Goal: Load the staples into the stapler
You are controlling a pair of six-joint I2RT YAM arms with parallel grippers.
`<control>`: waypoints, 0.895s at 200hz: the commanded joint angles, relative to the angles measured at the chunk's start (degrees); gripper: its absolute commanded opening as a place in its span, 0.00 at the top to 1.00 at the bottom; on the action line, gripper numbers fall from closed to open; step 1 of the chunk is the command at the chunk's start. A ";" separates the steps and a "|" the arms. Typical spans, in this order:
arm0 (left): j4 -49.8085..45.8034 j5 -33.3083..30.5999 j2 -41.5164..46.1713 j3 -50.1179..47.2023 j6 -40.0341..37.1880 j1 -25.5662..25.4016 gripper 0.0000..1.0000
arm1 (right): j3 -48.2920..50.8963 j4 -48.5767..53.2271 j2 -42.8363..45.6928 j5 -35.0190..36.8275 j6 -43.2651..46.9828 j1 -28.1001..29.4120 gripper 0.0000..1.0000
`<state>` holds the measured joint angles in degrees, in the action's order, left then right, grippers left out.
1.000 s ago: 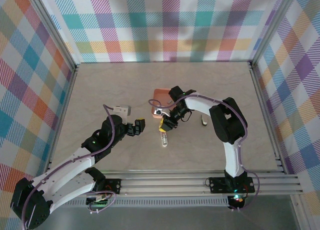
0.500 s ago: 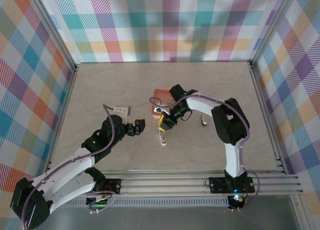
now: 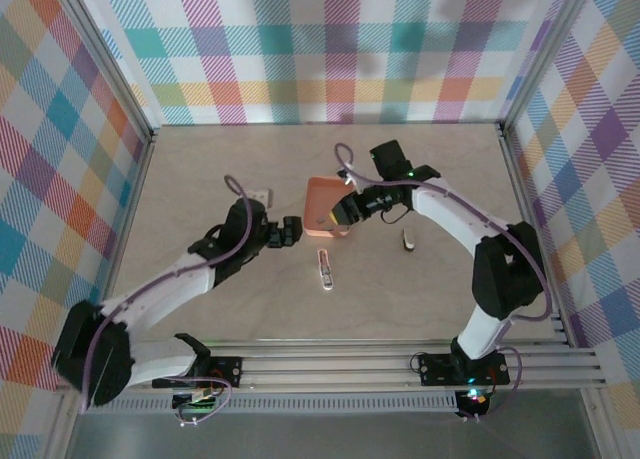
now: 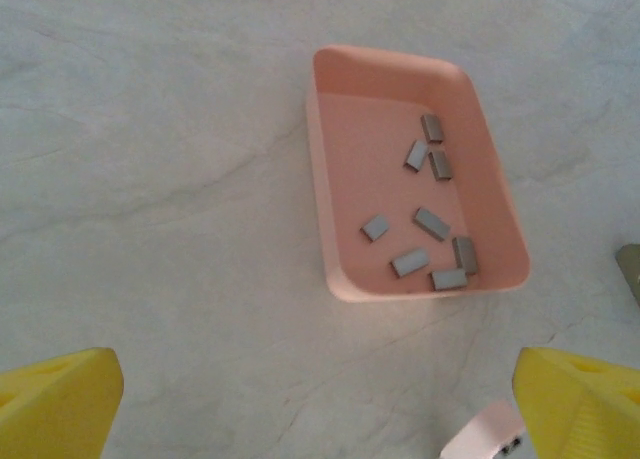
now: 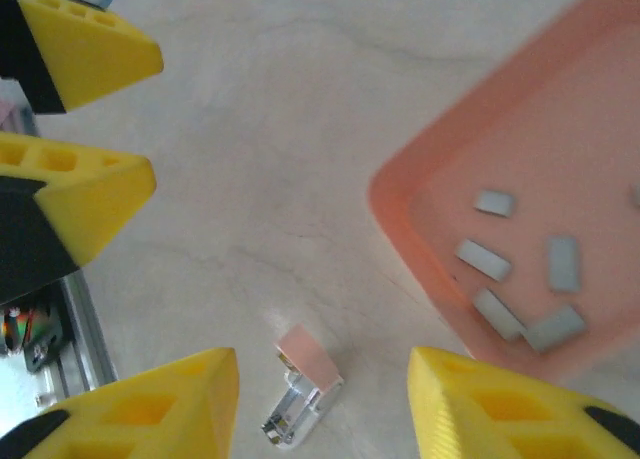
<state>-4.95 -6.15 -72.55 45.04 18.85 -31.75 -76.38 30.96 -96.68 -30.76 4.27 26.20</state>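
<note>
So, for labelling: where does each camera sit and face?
Top external: above and behind the bases, facing down; both arms reach toward the salmon-orange plastic tray.
Left wrist: on the left gripper, facing down at small grey metal staples; yellow fingertips show.
Right wrist: on the right gripper, facing down at the pale pink-and-white mini stapler; yellow fingertips show.
Wrist views share tray and staples.

staples (image 4: pixel 432 223): 8 | salmon-orange tray (image 4: pixel 316 189): 1 | stapler (image 5: pixel 305 364): 1 | small pale object (image 3: pixel 408 241): 1
</note>
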 commanded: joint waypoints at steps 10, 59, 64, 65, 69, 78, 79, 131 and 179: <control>-5.61 7.27 -13.07 12.24 1.89 2.88 0.00 | 5.94 -2.65 6.12 7.68 -17.89 -2.48 0.47; -9.50 13.35 -32.79 29.80 1.54 5.44 0.00 | 9.50 -0.54 9.88 10.25 -22.37 -3.05 0.46; -10.12 13.76 -34.31 31.31 1.41 5.53 0.00 | 9.86 -0.62 10.08 10.23 -22.61 -3.07 0.45; -10.19 13.91 -34.62 31.63 1.39 5.54 0.00 | 9.90 -0.63 10.14 10.17 -22.63 -3.08 0.45; -10.45 14.27 -35.72 32.75 1.24 5.56 0.00 | 10.06 -0.61 10.34 10.17 -22.68 -3.09 0.46; -10.46 15.11 -37.88 34.91 0.93 5.56 0.00 | 10.50 -0.70 10.62 10.42 -23.03 -3.08 0.46; -10.44 15.24 -37.99 35.02 0.93 5.56 0.00 | 10.52 -0.67 10.63 10.44 -23.06 -3.08 0.46; -10.46 17.65 -45.89 40.07 1.90 5.56 0.01 | 11.69 -0.77 10.97 10.59 -24.14 -3.08 0.45; -9.62 21.48 -48.02 41.96 4.23 3.80 0.03 | 9.98 4.74 12.01 17.37 -26.58 -3.25 0.43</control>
<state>-13.85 12.19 -119.96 84.75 21.43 -26.89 -64.97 31.57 -86.52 -17.63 -20.58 22.94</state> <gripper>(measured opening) 0.974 0.571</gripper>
